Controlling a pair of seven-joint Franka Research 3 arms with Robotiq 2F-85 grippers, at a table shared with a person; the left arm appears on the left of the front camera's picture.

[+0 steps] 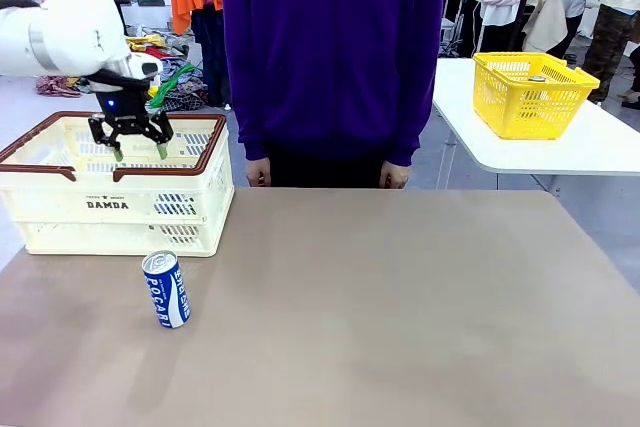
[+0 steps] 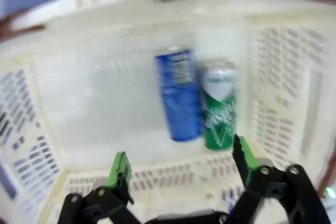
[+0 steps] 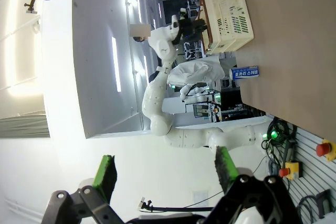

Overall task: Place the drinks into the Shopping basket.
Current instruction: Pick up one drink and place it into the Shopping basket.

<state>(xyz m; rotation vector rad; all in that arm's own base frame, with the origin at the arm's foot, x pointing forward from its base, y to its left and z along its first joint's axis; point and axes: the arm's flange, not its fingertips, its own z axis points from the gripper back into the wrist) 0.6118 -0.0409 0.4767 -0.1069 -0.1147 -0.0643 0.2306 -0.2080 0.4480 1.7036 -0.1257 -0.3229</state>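
Green-padded, the left gripper [image 1: 140, 150] hangs over the Shopping basket [image 1: 60, 202], its fingers spread wide with nothing between them. The fingertips sit about level with the reddish-brown rim, inside the near half of the basket.

The left wrist view is blurred, looking down past the two fingers [image 2: 119, 166] onto the basket [image 2: 79, 93] floor. Two drinks lie there side by side and touching. A blue can [image 2: 178, 98] lies beyond the gap between the fingers. A green can [image 2: 219, 111] lies just past the tip of the finger on the picture's right.

A third drink, a blue Pocari can [image 1: 166, 289], stands on end on the brown table [image 1: 400, 297]. It is outside the basket, just before its near wall, below the left fingers and on the robot's side of them.

The right gripper [image 3: 165, 161] is also fully spread and empty. The basket [image 3: 228, 17] and the Pocari can [image 3: 244, 72] lie well beyond its fingertips.

A person in purple [image 1: 333, 47] stands at the far edge of the table, hands [image 1: 258, 174] down.
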